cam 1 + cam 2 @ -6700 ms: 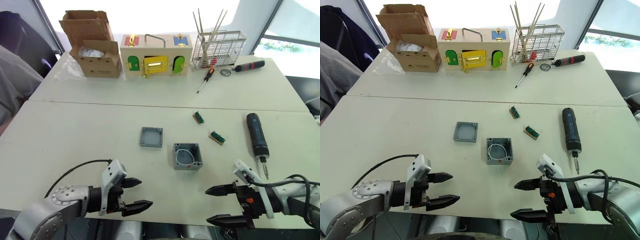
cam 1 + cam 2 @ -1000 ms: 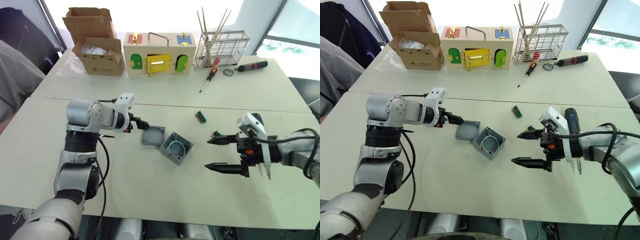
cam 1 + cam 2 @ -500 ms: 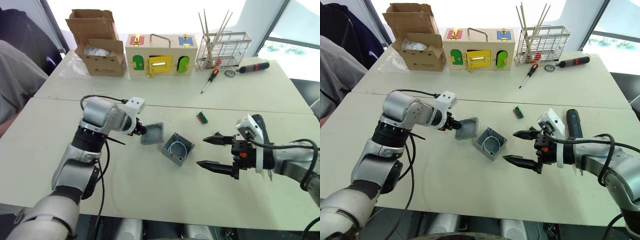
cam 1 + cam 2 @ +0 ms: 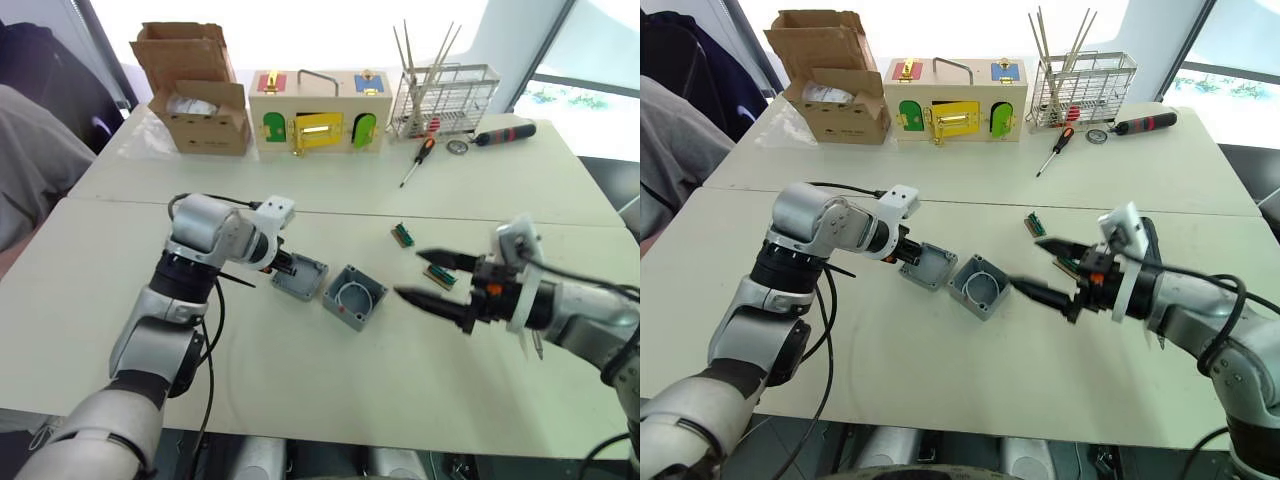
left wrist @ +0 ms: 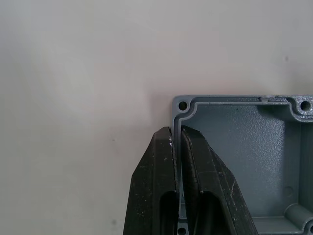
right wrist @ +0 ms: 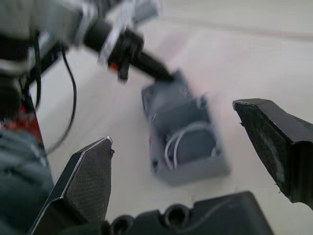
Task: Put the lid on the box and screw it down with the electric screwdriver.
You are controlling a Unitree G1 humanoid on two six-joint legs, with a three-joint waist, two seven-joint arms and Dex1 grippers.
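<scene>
The grey lid (image 4: 303, 278) lies hollow side up on the table, just left of the box. My left gripper (image 5: 179, 134) is shut on the lid's left rim, one finger inside and one outside. The open grey box (image 4: 354, 299), turned at an angle, holds a white wire loop and has a red mark on its side. To the right of the box my right gripper (image 4: 425, 277) stands open, fingertips pointing at it and apart from it. The black electric screwdriver (image 4: 1148, 236) lies mostly hidden behind my right forearm.
At the table's back stand a brown cardboard box (image 4: 195, 100), a wooden box with coloured doors (image 4: 315, 110) and a wire rack (image 4: 440, 100). An orange-handled screwdriver (image 4: 415, 160) and a red-and-black tool (image 4: 500, 132) lie nearby. A small green part (image 4: 401, 235) lies behind my right gripper.
My left gripper has gone from open to shut on the lid's rim, and the lid has shifted slightly. My right gripper, still open, has moved toward the box.
</scene>
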